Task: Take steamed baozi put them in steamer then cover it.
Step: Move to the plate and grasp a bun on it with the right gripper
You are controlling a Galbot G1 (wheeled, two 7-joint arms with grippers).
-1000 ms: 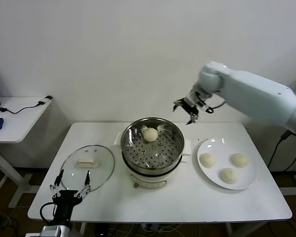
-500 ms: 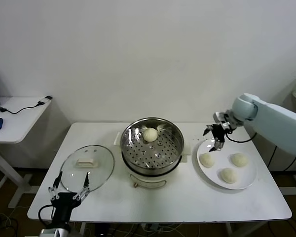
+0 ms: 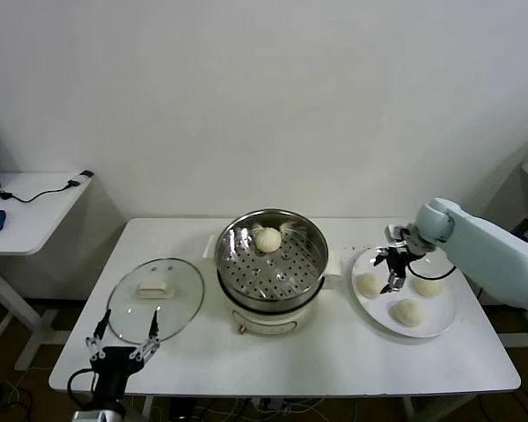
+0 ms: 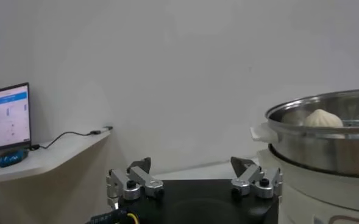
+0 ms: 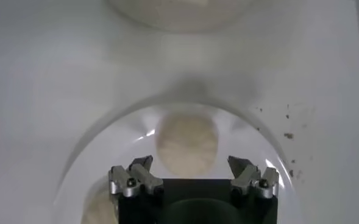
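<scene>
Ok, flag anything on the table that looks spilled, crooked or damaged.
Nothing stands out. One baozi sits in the steamer, three baozi lie on the plate, the lid lies flat beside the steamer. Only small dark specks mark the table near the plate.

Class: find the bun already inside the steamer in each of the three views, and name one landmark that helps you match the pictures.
Head view: bun at the far side of the steamer, table centre.
Left wrist view: its top shows above the steamer rim, right edge.
Right wrist view: not in it.
Shared landmark: the steamer, in head and left wrist views.
</scene>
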